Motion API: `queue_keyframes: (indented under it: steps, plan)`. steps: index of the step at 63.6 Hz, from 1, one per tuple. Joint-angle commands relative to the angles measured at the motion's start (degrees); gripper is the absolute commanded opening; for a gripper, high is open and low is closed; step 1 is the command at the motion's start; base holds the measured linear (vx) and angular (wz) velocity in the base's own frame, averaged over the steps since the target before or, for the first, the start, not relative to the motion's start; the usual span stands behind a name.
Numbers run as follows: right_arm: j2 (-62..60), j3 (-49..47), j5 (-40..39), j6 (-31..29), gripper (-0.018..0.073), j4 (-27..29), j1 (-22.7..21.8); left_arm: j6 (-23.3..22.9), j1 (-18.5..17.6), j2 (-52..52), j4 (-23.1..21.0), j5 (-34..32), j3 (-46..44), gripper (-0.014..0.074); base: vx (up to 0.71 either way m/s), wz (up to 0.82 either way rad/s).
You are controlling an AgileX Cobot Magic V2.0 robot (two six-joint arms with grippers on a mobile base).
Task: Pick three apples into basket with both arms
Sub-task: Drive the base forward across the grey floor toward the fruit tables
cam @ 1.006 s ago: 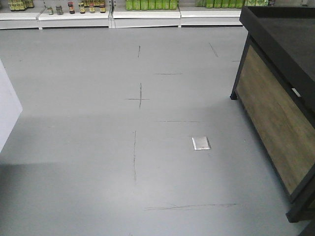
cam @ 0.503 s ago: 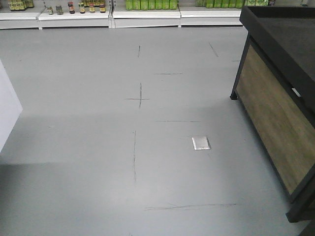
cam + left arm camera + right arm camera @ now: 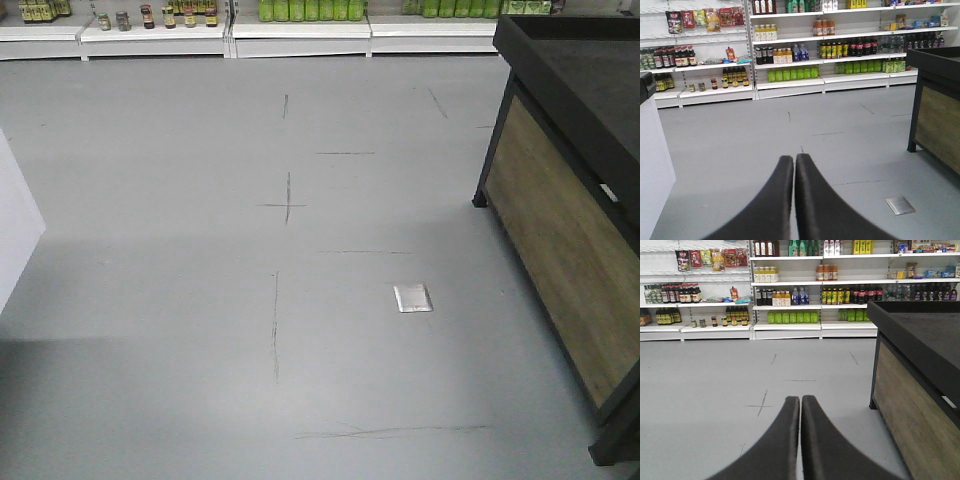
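Floor [image 3: 150, 300], grey and scuffed with thin dark lines and a cross mark [image 3: 287, 204], fills the front view of a shop aisle. A small square metal plate [image 3: 412, 297] is set into it near a black stand [image 3: 560, 230] with a wood-grain side at right. A white unit [image 3: 15, 220] edges in from the left. Low white shelves [image 3: 300, 35] run along the far wall, carrying green bottles [image 3: 310, 9] and small jars [image 3: 165, 17]. In the left wrist view, the left gripper [image 3: 794, 159] points level down the aisle toward the shelves, its two black fingers [image 3: 775, 200] pressed together along their length with nothing between them. The plate lies on the floor to its right, the stand farther right. In the right wrist view, the right gripper [image 3: 800, 400] is likewise closed and empty, fingers [image 3: 825, 440] touching, aimed at the same shelves, with the stand close at right. Rows of bottles, jars and packets fill the upper shelves in both wrist views. The apples and the basket lie outside all three views, so their place cannot be told.
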Motion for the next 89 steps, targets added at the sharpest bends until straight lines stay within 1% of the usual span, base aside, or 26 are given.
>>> queue_keyframes:
  steps: [1,43,89]
  plan:
    - [-0.6,0.8,-4.5,0.0,-0.0008,-0.4,-0.4,-0.4,0.1,-0.3,-0.2,-4.1,0.3,-0.0006,0.11,0.00]
    - [-0.6,0.8,-4.5,0.0,-0.0008,-0.4,-0.4,-0.4,0.1,-0.3,-0.2,-4.1,0.3,-0.0006,0.16,-0.06]
    - [-0.6,0.8,-4.5,0.0,-0.0008,-0.4,-0.4,-0.4,0.1,-0.3,-0.2,-4.1,0.3,-0.0006,0.19,0.06]
